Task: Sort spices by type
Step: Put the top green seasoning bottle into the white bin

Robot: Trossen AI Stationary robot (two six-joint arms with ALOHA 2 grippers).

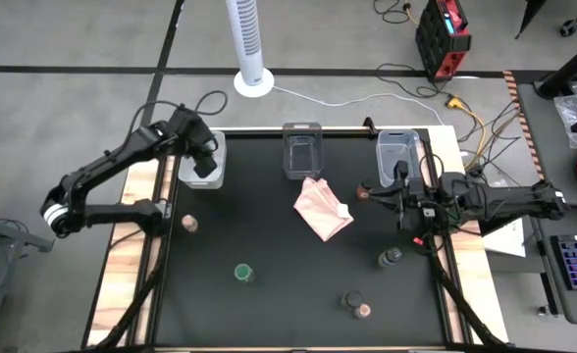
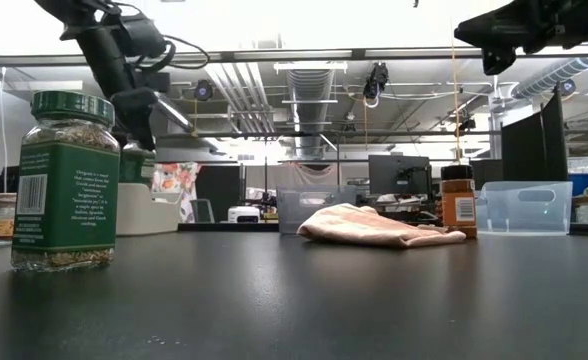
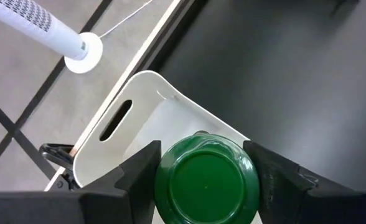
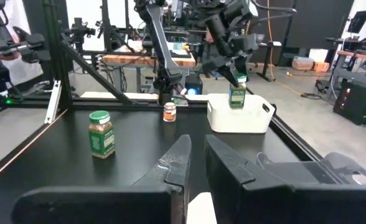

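My left gripper (image 1: 206, 162) is shut on a green-lidded spice jar (image 3: 206, 180) above the white bin (image 1: 186, 169) at the table's far left. My right gripper (image 4: 195, 163) waits shut, raised and level, at the right side (image 1: 375, 190). Under it, an orange jar (image 2: 458, 205) stands on its base. More jars stand on the black mat: a green-lidded one (image 1: 242, 273), a tan-lidded one (image 1: 189, 225), a dark-lidded one (image 1: 393, 257), and a dark (image 1: 351, 298) and a tan (image 1: 364, 311) pair near the front edge. My left gripper pinches the jar between its two fingers (image 3: 136, 177), one on each side just below the green lid's rim (image 3: 161, 186). The fingers slant down from above. The jar hangs upright (image 4: 236, 96), clear of the table, over the white bin's opening.
Two clear plastic bins (image 1: 302, 149) (image 1: 398, 152) stand along the far edge. A pink cloth (image 1: 322, 208) lies crumpled at the middle of the mat. A white tower fan (image 1: 252, 78) stands on the floor beyond the table.
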